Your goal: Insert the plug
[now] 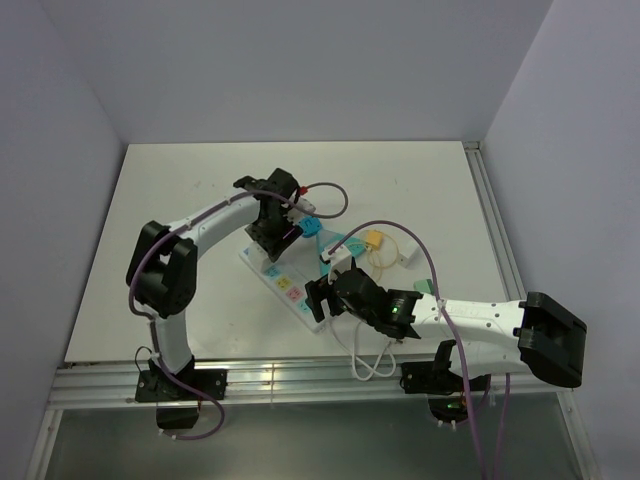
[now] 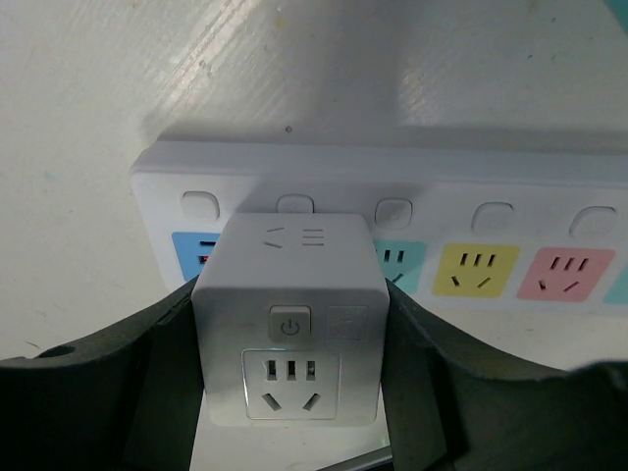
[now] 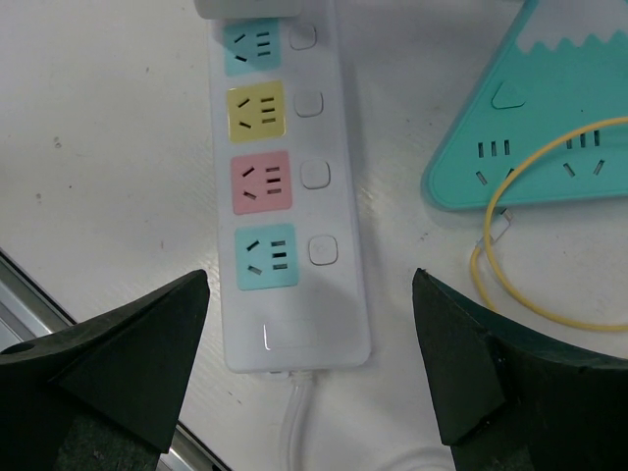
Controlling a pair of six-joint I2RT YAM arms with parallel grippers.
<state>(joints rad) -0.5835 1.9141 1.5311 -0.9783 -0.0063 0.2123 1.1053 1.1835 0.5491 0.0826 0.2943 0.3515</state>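
Note:
A white cube plug (image 2: 289, 324) with its own socket and power button sits between my left gripper's (image 2: 290, 388) dark fingers (image 2: 432, 373), which press on both of its sides. The cube stands over the white power strip (image 2: 491, 177), between that strip's blue and teal sockets. How deep it is seated is hidden. In the top view the left gripper (image 1: 272, 238) is at the strip's (image 1: 290, 290) far end. My right gripper (image 3: 309, 353) hangs open above the strip's (image 3: 334, 294) cable end, holding nothing, and the plug's edge (image 3: 245, 8) shows at the top.
A teal triangular socket block (image 3: 530, 128) lies right of the strip, with a thin yellow cable (image 3: 486, 255) looped over it. The strip's white cord (image 1: 368, 368) runs toward the near table edge. A metal rail (image 1: 300, 378) borders that edge.

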